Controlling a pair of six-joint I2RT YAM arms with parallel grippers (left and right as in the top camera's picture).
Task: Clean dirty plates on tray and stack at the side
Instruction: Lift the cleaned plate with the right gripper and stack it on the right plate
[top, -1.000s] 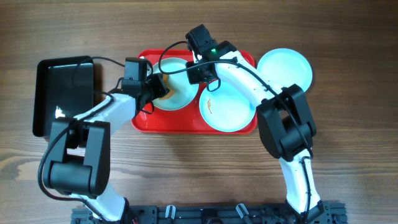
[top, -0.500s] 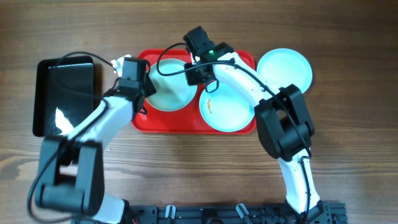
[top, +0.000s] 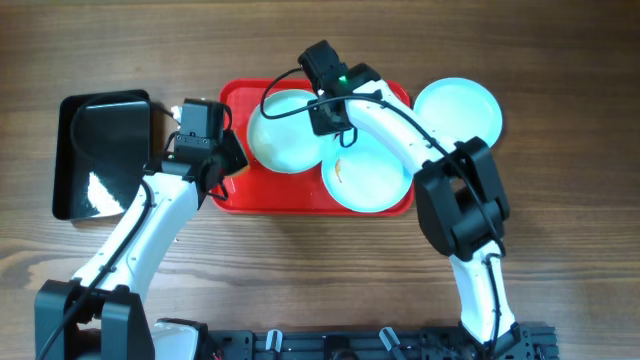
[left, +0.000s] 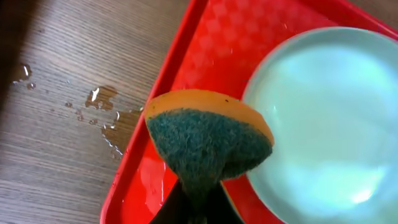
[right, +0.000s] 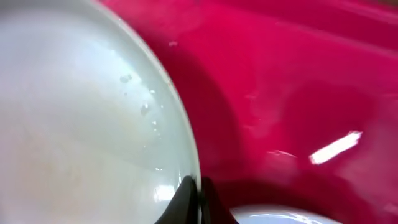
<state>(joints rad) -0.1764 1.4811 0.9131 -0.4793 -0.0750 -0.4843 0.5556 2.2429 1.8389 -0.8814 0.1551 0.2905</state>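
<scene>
The red tray (top: 390, 95) holds two pale turquoise plates. My right gripper (top: 322, 122) is shut on the right rim of the left plate (top: 283, 132), and the right wrist view shows its thin rim (right: 186, 143) pinched between the fingertips (right: 198, 200). The second plate (top: 372, 175) has a small orange smear near its left side. A third plate (top: 458, 112) lies on the table to the right of the tray. My left gripper (left: 198, 208) is shut on a green and orange sponge (left: 208, 140), held over the tray's left edge (left: 168, 68), apart from the plate (left: 323, 124).
A glossy black tray (top: 100, 155) lies on the wooden table to the left of the red tray. Water drops (left: 102, 102) wet the wood just outside the red tray's left rim. Cables run over the arms above the tray.
My left arm has drawn the sponge leftward off the left plate to the tray's left edge. The orange-brown smear no longer shows on that plate. The right gripper has kept its grip.
</scene>
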